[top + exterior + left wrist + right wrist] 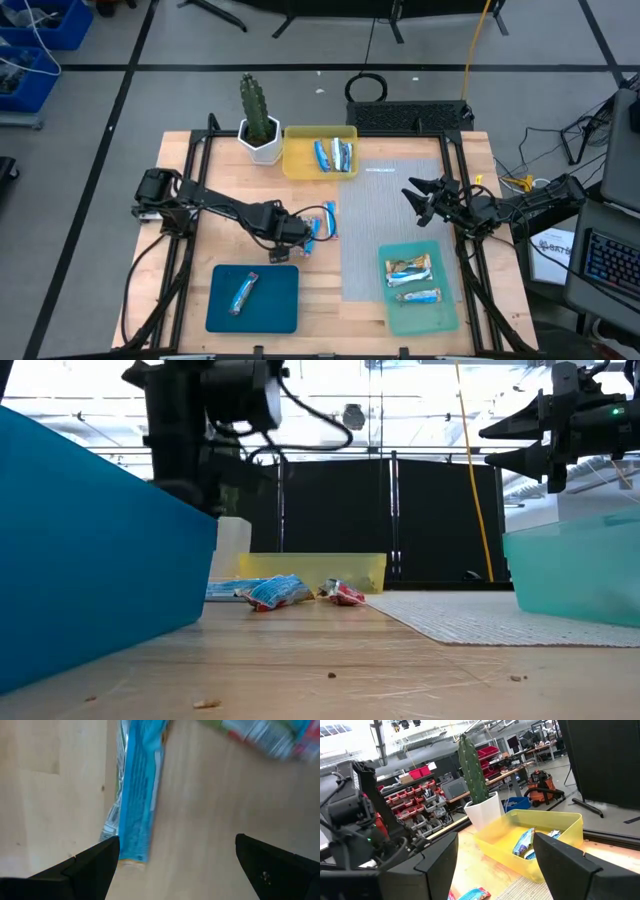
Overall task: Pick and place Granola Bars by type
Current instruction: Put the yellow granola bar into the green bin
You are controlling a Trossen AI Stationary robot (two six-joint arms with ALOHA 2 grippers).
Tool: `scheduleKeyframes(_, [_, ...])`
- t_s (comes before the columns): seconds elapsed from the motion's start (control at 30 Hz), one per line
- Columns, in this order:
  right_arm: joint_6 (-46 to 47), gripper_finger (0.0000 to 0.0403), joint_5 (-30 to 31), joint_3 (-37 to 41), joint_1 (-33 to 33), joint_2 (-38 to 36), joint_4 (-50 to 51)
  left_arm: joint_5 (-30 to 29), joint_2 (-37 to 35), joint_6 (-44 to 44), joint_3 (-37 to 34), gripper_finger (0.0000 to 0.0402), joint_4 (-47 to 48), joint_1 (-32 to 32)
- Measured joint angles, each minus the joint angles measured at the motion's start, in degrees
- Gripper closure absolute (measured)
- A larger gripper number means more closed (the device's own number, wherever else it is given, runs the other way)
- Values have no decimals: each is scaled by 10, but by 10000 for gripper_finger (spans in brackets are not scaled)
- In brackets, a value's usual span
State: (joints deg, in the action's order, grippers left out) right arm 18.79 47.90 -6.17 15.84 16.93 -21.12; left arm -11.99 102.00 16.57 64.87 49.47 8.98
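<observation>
A blue-and-white bar (314, 230) and a reddish multicoloured bar (330, 214) lie flat on the wooden table's middle; both also show in the low view, the blue bar (275, 592) and the reddish bar (345, 593). My left gripper (302, 238) is open, pointing down just above the blue bar (140, 795). The bar's near end lies just inside one finger (95, 867), and the other finger (272, 867) stands well apart. My right gripper (415, 196) is open and empty, raised above the grey mat (390, 215).
A yellow tray (296, 165) at the back holds blue bars, beside a potted cactus (258, 120). A dark blue tray (275, 310) at the near left holds one blue bar (243, 292). A light teal tray (440, 315) at the near right holds two tan bars and a blue one.
</observation>
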Motion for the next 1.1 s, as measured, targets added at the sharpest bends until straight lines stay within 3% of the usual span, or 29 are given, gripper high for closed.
scheduleKeyframes(0.43, [0,151,0,0,0,0,0,-31,0,-203,-37,5,-38,-60])
scheduleKeyframes(1.1, [0,151,0,0,0,0,0,-9,0,-251,-41,5,-109,-76])
